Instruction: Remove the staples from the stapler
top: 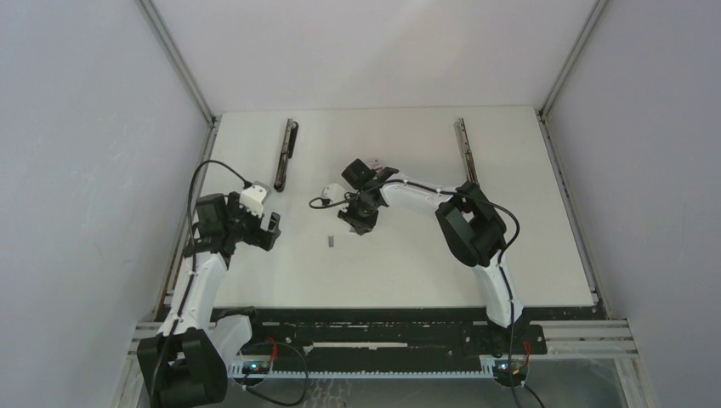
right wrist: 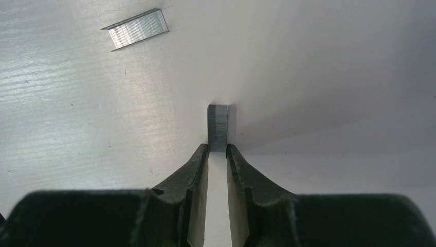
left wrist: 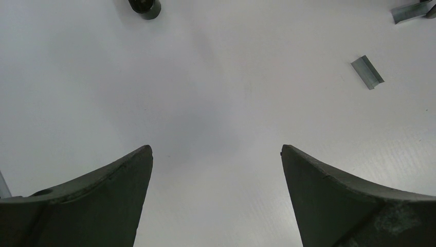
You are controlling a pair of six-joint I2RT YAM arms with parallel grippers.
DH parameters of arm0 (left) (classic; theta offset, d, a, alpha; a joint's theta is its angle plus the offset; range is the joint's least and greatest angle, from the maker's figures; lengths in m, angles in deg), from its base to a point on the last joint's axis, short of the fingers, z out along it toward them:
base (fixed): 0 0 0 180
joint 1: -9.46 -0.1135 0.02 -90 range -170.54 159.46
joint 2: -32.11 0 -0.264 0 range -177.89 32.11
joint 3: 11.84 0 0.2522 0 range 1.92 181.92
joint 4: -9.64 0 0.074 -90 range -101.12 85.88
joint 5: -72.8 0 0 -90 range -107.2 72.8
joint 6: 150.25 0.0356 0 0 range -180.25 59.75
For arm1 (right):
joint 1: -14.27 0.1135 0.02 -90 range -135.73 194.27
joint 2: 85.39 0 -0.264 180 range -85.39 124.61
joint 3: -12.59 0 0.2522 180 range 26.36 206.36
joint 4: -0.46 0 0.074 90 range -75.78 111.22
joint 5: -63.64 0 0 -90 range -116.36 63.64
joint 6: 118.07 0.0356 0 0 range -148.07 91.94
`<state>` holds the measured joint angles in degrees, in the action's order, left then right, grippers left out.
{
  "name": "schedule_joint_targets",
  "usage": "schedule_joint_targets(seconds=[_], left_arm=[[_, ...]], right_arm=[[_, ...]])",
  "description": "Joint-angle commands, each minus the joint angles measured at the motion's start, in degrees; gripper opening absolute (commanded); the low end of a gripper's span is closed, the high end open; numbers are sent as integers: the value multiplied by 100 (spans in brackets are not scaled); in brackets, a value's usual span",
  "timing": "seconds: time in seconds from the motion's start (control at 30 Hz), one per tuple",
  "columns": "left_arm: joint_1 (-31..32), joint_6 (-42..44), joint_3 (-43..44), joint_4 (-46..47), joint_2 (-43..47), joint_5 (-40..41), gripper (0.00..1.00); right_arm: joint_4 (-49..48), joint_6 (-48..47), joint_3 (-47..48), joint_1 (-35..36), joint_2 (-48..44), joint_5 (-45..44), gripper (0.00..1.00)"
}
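Nearest the arm bases, a short grey metallic bar, the loose staple strip point(top: 330, 241), lies flat on the white counter point(top: 408, 272). Its long axis runs roughly from the near edge toward the far edge.

Left of the loose staple strip and slightly farther back hangs the left hand point(top: 270, 229). Its black fingers point(left wrist: 118, 180) are spread wide apart over bare counter, clasping nothing.

Just beyond the loose staple strip and a little to its right is the right hand point(right wrist: 218, 146). Its fingers are drawn together and clamped on the near end of a second grey bar, the clamped staple strip point(right wrist: 218, 126). This strip's long axis points straight out from the fingertips, in line with the fingers, toward the counter. I cannot tell whether its far end touches the surface.

Farther back, beyond and left of the loose staple strip, lies a long black stapler point(top: 285, 157), apparently folded open, lengthwise near to far. Well to the right of the loose staple strip, equally far back, lies a long thin dark bar point(top: 463, 149), similarly aligned.
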<state>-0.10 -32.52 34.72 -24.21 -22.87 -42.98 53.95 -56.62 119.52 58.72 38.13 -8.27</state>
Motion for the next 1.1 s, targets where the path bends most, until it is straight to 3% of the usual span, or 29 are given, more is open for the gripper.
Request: schedule_joint_targets(seconds=[0.0, 0.3, 0.5, 0.63, 0.83, 1.07], left_arm=[[-58, 134, 240, 76, 83, -168, 100], [-60, 894, 435, -175, -113, -927, 100], [-33, 2197, 705, -549, -448, -2346, 100], [179, 3076, 788, -585, -609, -2705, 100], [1080, 4090, 521, 24, -699, -2095, 100], [2367, 4364, 258, 1006, -822, -936, 99]], right_arm=[[-79, 7, 9, 34, -192, 80, 17], [274, 225, 216, -237, -295, 951, 17], [842, 489, 619, -488, -116, 2013, 17], [1274, 609, 904, -641, 104, 2609, 18], [1582, 740, 1136, -832, 329, 3277, 18], [1729, 810, 1187, -1002, 468, 3726, 18]])
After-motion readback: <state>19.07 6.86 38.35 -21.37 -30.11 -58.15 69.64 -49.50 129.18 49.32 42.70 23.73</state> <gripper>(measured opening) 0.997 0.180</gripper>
